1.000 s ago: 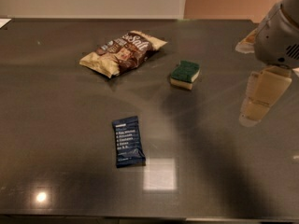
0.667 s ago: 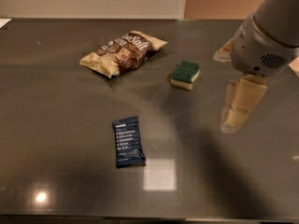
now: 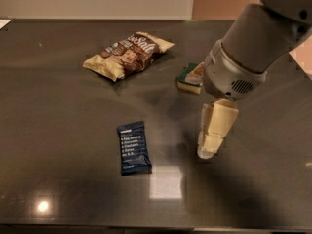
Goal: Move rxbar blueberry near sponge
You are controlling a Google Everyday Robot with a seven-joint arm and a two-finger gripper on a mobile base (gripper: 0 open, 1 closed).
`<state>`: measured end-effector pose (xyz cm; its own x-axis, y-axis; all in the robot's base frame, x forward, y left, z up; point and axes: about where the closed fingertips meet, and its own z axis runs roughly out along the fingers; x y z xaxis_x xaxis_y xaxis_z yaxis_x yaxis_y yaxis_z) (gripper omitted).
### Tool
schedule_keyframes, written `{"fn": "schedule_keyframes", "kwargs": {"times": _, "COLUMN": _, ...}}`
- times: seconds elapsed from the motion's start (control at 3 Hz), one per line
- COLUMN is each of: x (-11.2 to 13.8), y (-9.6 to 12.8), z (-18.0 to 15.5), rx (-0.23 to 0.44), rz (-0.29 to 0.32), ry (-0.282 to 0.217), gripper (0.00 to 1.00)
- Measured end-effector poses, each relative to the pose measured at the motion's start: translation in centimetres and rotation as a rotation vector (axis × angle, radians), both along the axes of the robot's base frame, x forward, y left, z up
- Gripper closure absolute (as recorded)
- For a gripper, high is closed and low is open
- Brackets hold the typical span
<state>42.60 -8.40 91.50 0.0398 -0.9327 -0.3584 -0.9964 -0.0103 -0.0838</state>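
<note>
The gripper (image 3: 207, 151) was held right of the rxbar blueberry (image 3: 133, 147).
The sponge (image 3: 186, 82) was partly covered by the arm (image 3: 253, 43); the gripper was open and empty.

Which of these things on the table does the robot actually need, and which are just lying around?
For the job: blue bar; sponge, partly hidden by the arm; claw, over the table beside the bar.
Just lying about: snack bag.

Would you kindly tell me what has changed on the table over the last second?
The gripper has swung in from the right edge toward the table's middle, ending right of the rxbar blueberry; its arm now partly hides the sponge. Nothing was picked up. The bar, sponge and snack bag have not moved.
</note>
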Motion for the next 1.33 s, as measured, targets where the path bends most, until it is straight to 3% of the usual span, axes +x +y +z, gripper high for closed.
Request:
{"fn": "schedule_keyframes", "kwargs": {"times": 0.67, "x": -1.4, "y": 5.5, "z": -2.7, "rx": 0.063, "rz": 0.124, "ry": 0.04, "gripper": 0.0}}
{"fn": "schedule_keyframes", "kwargs": {"times": 1.33, "x": -2.1, "y": 9.8, "z": -5.2, "rx": 0.079, "rz": 0.178, "ry": 0.07, "gripper": 0.0}}
